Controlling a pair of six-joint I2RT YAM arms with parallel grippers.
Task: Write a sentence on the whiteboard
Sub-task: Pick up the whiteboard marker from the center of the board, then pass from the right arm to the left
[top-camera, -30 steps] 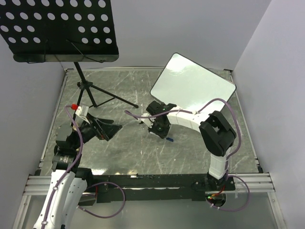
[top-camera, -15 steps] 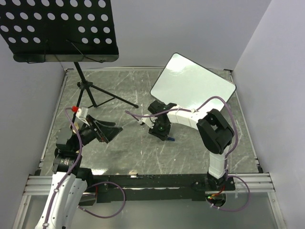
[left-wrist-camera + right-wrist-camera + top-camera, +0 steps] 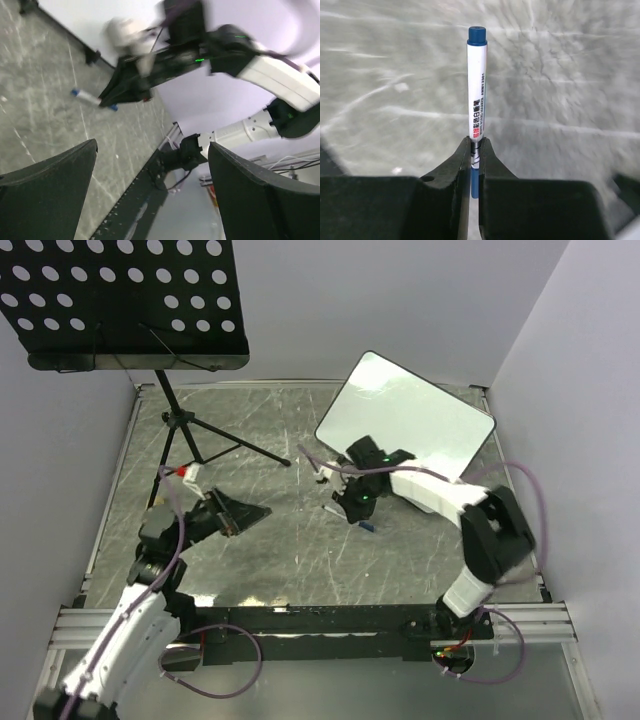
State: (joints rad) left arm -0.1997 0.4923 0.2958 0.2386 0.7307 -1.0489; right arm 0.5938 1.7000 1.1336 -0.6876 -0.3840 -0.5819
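Note:
The whiteboard point(image 3: 405, 418) leans at the back right, its glossy face showing only glare; the sentence is out of view. My right gripper point(image 3: 358, 512) hangs low over the table just in front of the board. In the right wrist view its jaws point(image 3: 475, 142) are shut on a white marker point(image 3: 476, 85) with blue ends, which sticks straight out ahead of the fingers. The marker's blue tip point(image 3: 367, 527) peeks out below the gripper. My left gripper point(image 3: 240, 515) stands open at the left, pointing toward the right arm, with nothing between its fingers point(image 3: 50, 185).
A black perforated music-stand tray point(image 3: 125, 300) overhangs the back left, and its tripod legs point(image 3: 205, 445) spread on the grey marble table point(image 3: 300, 570). White walls close the sides. The black rail point(image 3: 300, 620) runs along the near edge.
The right gripper stayed shut on the marker, and its arm swung right and back toward the board. The left arm shifted slightly right.

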